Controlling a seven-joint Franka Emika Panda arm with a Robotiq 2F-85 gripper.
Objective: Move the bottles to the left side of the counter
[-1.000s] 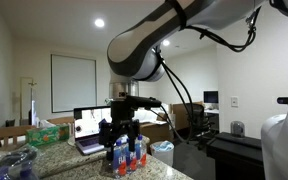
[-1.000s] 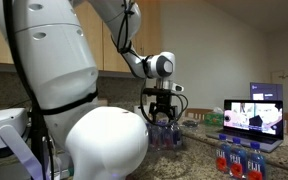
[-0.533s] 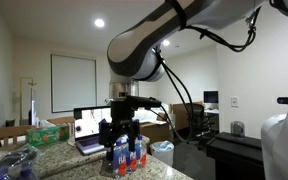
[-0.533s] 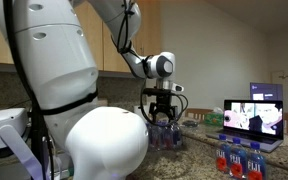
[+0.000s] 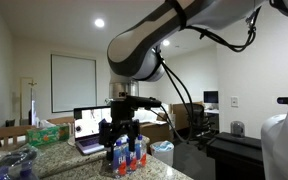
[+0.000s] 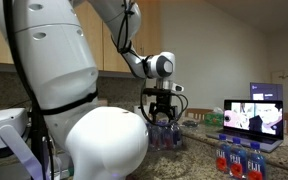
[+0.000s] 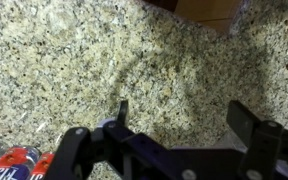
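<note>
Your one white robot arm (image 5: pixel 174 30) sweeps across the top of the room and reaches down over the single long speckled granite tabletop (image 7: pixel 104 60). One open laptop (image 6: pixel 254 112) sits lit on that tabletop, seen in both exterior views. One bluish see-through plastic bag (image 5: pixel 14 165) lies at the near end in an exterior view, with one green tissue box (image 5: pixel 46 132) farther back beside the laptop.

Your one tool (image 5: pixel 121 133) hangs well above the stone, its two fingers (image 7: pixel 122 112) spread wide with only bare granite between them. It grips nothing.

The bottles (image 5: pixel 126 153) stand upright in a tight cluster on the tabletop, just below and beside the tool in an exterior view. They are small and clear, with blue labels and red-orange parts. The wrist view catches three of them (image 7: pixel 12 163) at its lower corner, just outside the tool's fingers and apart from them. An exterior view shows a similar group of bottles (image 6: pixel 239 160) in front of the laptop. At least three can be made out there, but the full count is too blurred to tell.
</note>
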